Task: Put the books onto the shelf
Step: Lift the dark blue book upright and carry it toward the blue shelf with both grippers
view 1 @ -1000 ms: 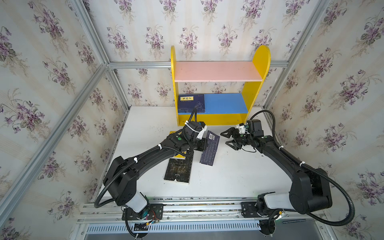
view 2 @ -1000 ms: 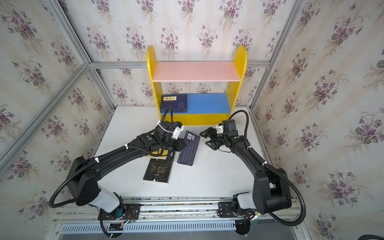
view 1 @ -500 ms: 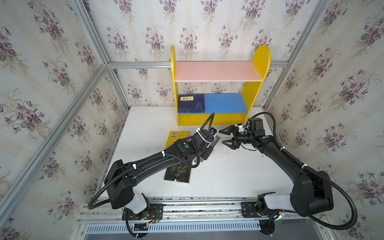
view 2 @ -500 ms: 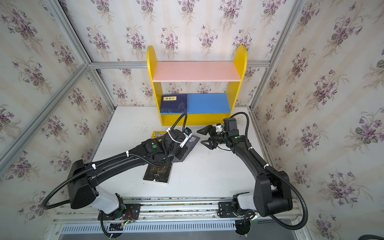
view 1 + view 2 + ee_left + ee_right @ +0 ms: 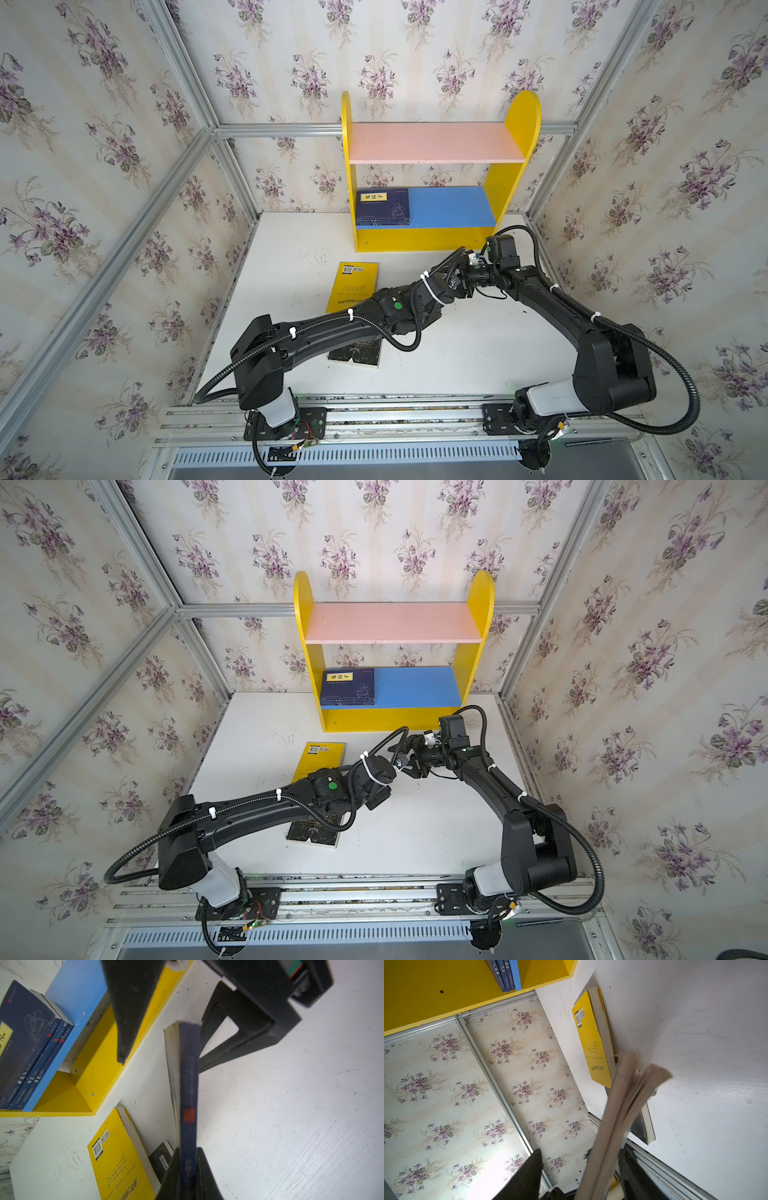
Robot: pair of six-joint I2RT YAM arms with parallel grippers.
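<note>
Desk [image 5: 478,357] front: black book [image 5: 357,353] flat, partly under the left arm, not yet shelved.
Mid-desk: yellow book [image 5: 353,282] flat, barcode up, also waiting.
Handover: left pincer [image 5: 187,1165] clenched on the spine of a navy book [image 5: 188,1076], held on edge above the desk; right pincer [image 5: 409,760] closing, jaws straddling the page edge, one finger clear of it.
Shelf [image 5: 515,166]: three navy books [image 5: 383,205] stacked on the blue lower board [image 5: 453,205]; pink upper board [image 5: 432,143] bare.
Tally: three in, one in transit, two to go.

Black book [image 5: 355,354], lower centre of frame: largely hidden beneath left arm [image 5: 324,330]. Navy book [image 5: 188,1084], mid-frame: spine lettering blurred, illegible.
</note>
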